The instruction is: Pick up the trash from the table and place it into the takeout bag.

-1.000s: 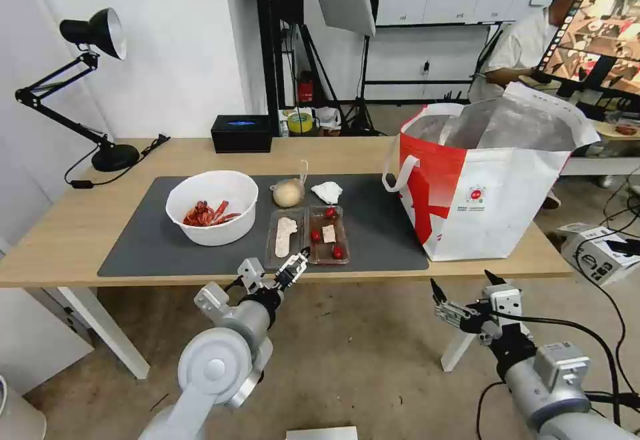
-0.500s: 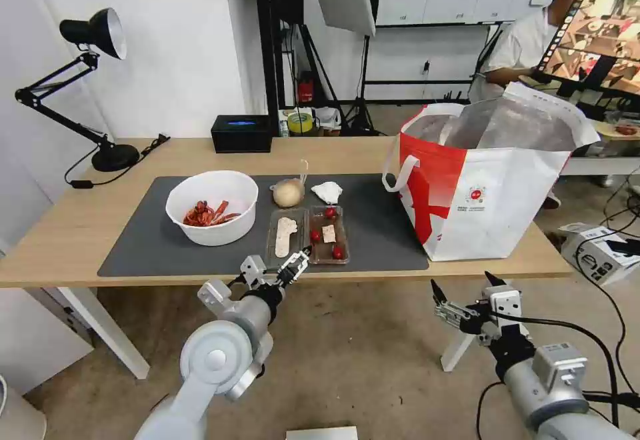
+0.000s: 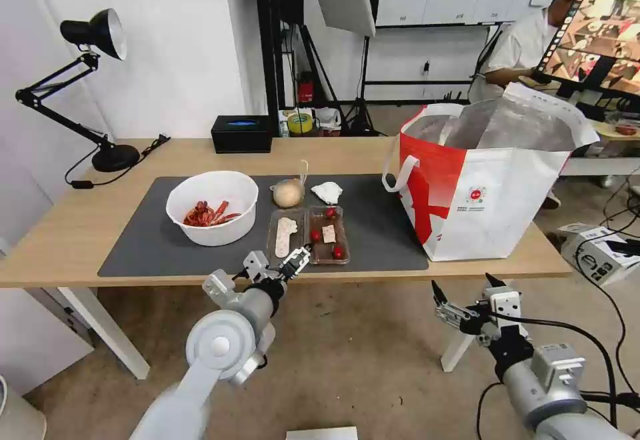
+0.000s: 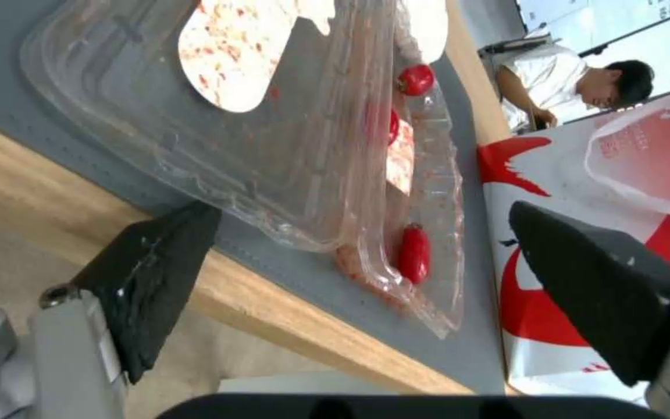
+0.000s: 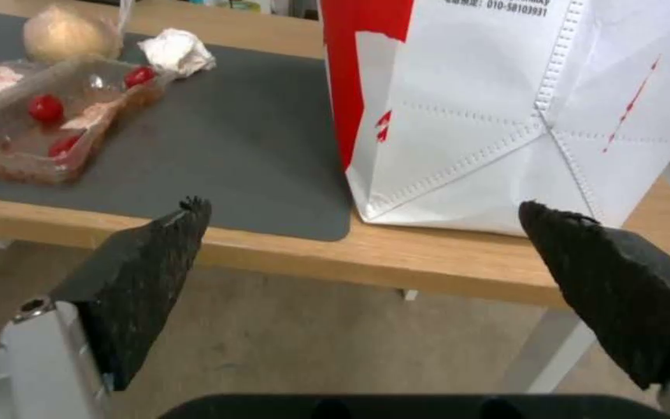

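Observation:
On the table (image 3: 67, 233), a dark mat (image 3: 153, 247) carries the trash: a white bowl (image 3: 212, 207) of red shells, a clear hinged tray (image 3: 308, 235) with food scraps, a tan bagged lump (image 3: 289, 193) and a crumpled tissue (image 3: 327, 192). The red-and-white takeout bag (image 3: 487, 180) stands open at the table's right end. My left gripper (image 3: 283, 268) is open at the table's near edge, its jaws level with the tray's (image 4: 288, 145) front rim and apart from it. Below the table edge, in front of the bag (image 5: 506, 116), my right gripper (image 3: 461, 283) hangs open and holds nothing.
A black desk lamp (image 3: 93, 33) stands at the table's far left, with a black tissue box (image 3: 241, 133) at the back edge. A cardboard box (image 3: 600, 253) lies on the floor to the right. Bare mat lies between the tray (image 5: 41, 134) and the bag.
My left gripper has crept forward toward the tray's front rim. The right arm has hardly moved.

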Motion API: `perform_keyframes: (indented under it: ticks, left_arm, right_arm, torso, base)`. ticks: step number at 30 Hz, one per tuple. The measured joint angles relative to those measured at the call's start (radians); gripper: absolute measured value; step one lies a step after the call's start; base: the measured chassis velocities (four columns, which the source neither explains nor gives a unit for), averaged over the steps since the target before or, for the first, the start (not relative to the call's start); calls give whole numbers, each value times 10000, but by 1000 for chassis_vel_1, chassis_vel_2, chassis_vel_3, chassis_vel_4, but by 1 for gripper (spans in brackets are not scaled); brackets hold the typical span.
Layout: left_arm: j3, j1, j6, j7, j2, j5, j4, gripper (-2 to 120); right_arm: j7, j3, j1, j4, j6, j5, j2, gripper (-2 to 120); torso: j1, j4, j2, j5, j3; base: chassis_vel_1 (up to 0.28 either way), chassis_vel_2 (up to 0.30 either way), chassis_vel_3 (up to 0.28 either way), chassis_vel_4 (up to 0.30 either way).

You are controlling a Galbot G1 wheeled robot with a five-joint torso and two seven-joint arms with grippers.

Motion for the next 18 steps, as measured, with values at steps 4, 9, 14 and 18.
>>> perform_keyframes:
  ticks: [4, 9, 14, 18]
  left_arm:
    - [-24, -7, -171, 24, -41, -20, -19, 100]
    - [-96, 23, -306, 270, -68, -16, -180, 100]
    - [-235, 123, -520, 657, -62, 73, -383, 100]
    - [-362, 145, -670, 855, -55, 105, -544, 100]
  right_arm:
    - [0, -8, 23, -64, 4, -8, 2, 100]
    - [0, -34, 49, -103, 7, -17, 9, 100]
    - [0, -75, 50, -129, 50, -120, 41, 100]
    - [-16, -117, 11, -139, 157, -201, 73, 100]
  torso:
    - [1, 0, -3, -1, 2]
    - [2, 1, -3, -1, 2]
    - [2, 1, -3, -1, 2]
    - [2, 1, -3, 0, 2]
  base:
    - [0, 0, 0, 0]
    - [0, 0, 0, 0]
    - [0, 0, 0, 0]
    - [0, 0, 0, 0]
